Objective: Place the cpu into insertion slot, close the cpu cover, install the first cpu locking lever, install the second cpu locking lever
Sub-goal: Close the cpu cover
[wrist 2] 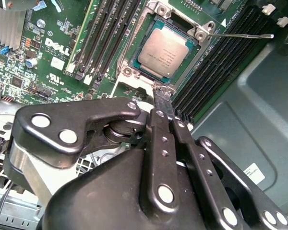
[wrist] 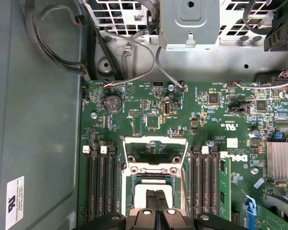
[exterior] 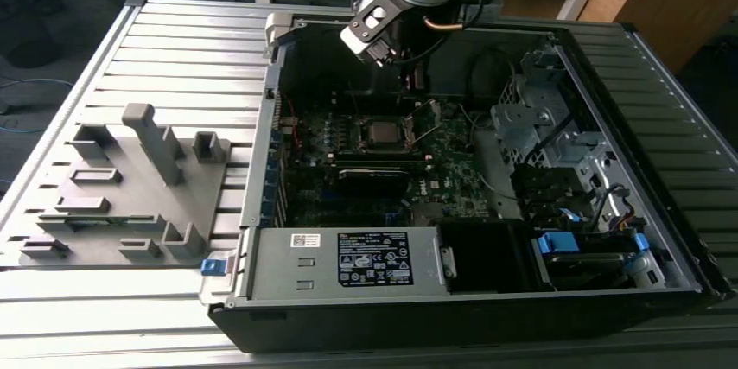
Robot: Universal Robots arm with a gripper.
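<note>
**Chip seated, closed fingertips parked at the socket's edge**

Here's the open computer case (exterior: 461, 321) across the middle of the exterior view, with the arm entering from the top centre of the frame and reaching over the green motherboard (exterior: 455, 183). The gripper (wrist 2: 162, 95) has its two black fingers pinched tight together with nothing visible between them, so it's closed and empty.

In the second wrist view that narrow tip sits right at the metal rim of the insertion slot (wrist 2: 127, 72). Whether it actually touches the rim, I can't tell.

And the cpu (wrist 2: 163, 51)? It's lying flat in the slot, dull silver top up, just beyond the fingertips. In the exterior view it sits a little above the frame's centre, below the gripper body.

The cpu cover (wrist: 156, 143), the silvery frame with the big window, stands tipped back off the chip. In the first wrist view it is on the socket's far side, with green board showing through its window.

One thin locking lever (wrist 2: 240, 35) juts sideways from a socket corner across the black memory slots (wrist 2: 216, 67).

On the exterior view's left, a grey moulded fixture (exterior: 127, 179) rests on the slatted table (exterior: 185, 49).
</note>
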